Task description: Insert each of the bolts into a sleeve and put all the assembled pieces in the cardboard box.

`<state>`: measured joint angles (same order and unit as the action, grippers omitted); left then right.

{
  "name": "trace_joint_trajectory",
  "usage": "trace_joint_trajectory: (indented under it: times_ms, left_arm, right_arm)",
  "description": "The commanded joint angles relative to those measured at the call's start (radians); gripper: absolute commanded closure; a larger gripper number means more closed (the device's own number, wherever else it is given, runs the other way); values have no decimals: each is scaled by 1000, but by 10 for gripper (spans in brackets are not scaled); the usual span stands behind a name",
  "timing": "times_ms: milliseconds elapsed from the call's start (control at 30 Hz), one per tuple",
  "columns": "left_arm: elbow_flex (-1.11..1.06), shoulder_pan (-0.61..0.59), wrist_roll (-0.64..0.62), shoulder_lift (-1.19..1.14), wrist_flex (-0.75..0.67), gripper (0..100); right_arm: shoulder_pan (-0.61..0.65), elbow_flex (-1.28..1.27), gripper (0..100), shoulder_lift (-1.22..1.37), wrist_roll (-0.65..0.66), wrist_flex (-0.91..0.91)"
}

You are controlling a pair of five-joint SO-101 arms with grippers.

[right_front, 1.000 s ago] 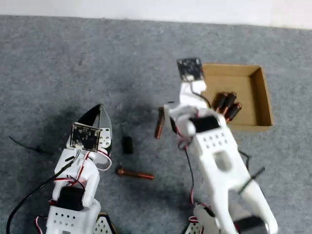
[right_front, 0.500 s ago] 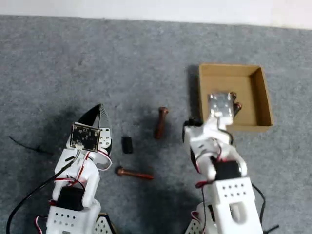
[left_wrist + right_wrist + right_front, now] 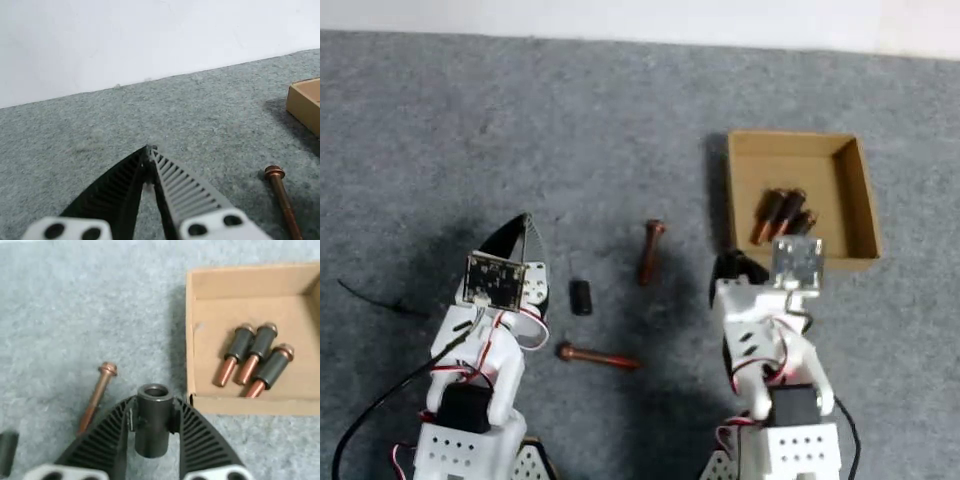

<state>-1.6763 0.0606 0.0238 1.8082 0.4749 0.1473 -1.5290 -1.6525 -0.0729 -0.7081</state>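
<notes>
Right gripper (image 3: 153,404) is clamped on a black sleeve (image 3: 152,426), held upright btwn both fingers w/ the open bore facing the wrist cam. It sits just outside the cardboard box (image 3: 853,190), near the box's near-left corner. The box's near wall stands btwn the held sleeve and the box interior. Inside the box are 3 assembled pieces (image 3: 252,360), lying side by side and touching, w/ bolt heads toward the far wall and copper shanks poking out toward the near wall.

Left gripper (image 3: 149,150) is closed, tips touching, nothing in it. It's over bare grey carpet (image 3: 520,120) on the left side, well apart from the box.

Loose on the carpet btwn the arms:
- First bolt (image 3: 651,250) lies lengthwise, head away from the arms, beside the right gripper on its left.
- Second bolt (image 3: 598,356) lies crosswise nearer the arm bases, just beside the left arm.
- Spare sleeve (image 3: 581,296) lies btwn the two bolts, touching neither.

A thin black strand (image 3: 380,300) lies at far left. A white wall (image 3: 150,40) runs along the carpet's far edge.
</notes>
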Motion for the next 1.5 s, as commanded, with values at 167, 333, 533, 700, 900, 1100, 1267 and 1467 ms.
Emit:
trace_joint_trajectory:
  times_ms: [167,333,533,700,900,1100,1267,1467]
  left_arm:
    - [-16,12,-2,13,-28,990]
    - [-16,19,-2,13,-28,990]
    - [-16,59,3,12,-26,990]
    - [56,53,-5,5,-15,993]
    - [143,61,-44,4,83,993]
    - [226,61,-55,-177,81,990]
    - [398,119,-58,-621,23,989]
    - [558,245,-57,-1107,-100,980]
  right_arm:
    - [-7,-91,994,-186,11,22]
    - [-8,-102,994,-179,11,22]
    - [-8,-104,994,-179,11,21]
    - [-8,-105,994,-179,11,21]
    - [-2,-143,994,-179,11,31]
    - [-2,-151,994,-179,11,58]
    - [-2,-151,994,-179,11,59]
    - [-5,-153,994,-179,11,59]
